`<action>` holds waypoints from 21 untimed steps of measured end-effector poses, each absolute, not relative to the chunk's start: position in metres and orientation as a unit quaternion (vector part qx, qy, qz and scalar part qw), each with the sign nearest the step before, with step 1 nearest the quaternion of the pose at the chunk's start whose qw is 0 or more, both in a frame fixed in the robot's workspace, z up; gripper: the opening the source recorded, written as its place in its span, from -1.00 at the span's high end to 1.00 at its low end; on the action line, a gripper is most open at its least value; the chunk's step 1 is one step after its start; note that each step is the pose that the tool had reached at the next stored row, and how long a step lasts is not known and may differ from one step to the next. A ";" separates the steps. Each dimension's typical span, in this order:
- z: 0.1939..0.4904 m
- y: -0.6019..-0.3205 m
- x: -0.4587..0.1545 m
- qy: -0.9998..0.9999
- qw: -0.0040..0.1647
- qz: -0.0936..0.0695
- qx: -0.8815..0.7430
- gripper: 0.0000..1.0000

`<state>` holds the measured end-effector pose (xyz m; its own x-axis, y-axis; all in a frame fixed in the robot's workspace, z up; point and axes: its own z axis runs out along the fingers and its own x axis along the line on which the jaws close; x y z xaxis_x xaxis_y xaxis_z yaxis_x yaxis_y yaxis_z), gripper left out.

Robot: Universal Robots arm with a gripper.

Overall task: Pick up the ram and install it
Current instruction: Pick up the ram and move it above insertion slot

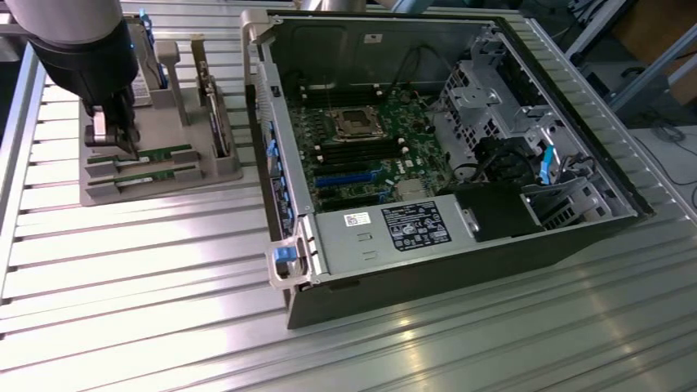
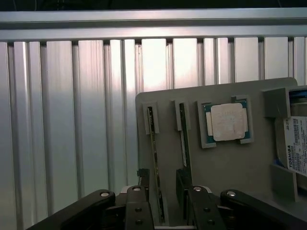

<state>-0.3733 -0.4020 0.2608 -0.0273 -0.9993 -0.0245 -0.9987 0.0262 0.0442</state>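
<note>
Two rams stand on edge in slots of a grey holder tray (image 1: 224,167) at the exterior view's left. One ram (image 2: 154,158) (image 1: 153,153) runs between my fingertips (image 2: 143,176). The other ram (image 2: 183,143) (image 1: 158,171) lies beside it and passes close by the second fingertip. My gripper (image 2: 162,178) (image 1: 114,140) hangs low over the end of the tray, open, with its jaws either side of the first ram and a gap still showing. An open computer case (image 1: 436,269) with its motherboard (image 1: 348,155) lies at the tray's right in the exterior view.
On the same tray sit a square silver processor chip (image 2: 228,121) and a hard drive (image 2: 295,143). An expansion card (image 1: 218,122) stands upright at the tray's side next to the case. The ribbed metal table (image 1: 130,269) stretches around the tray and case.
</note>
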 end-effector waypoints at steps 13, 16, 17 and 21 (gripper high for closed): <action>0.246 -0.402 -0.373 -0.716 0.007 -0.024 0.697 0.28; 0.242 -0.402 -0.373 -0.716 0.007 -0.024 0.697 0.28; 0.241 -0.402 -0.373 -0.716 0.007 -0.024 0.697 0.28; 0.237 -0.402 -0.373 -0.716 0.007 -0.024 0.697 0.28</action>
<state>-0.3733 -0.4020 0.2373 -0.0273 -0.9993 -0.0245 -0.9987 0.0262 0.0442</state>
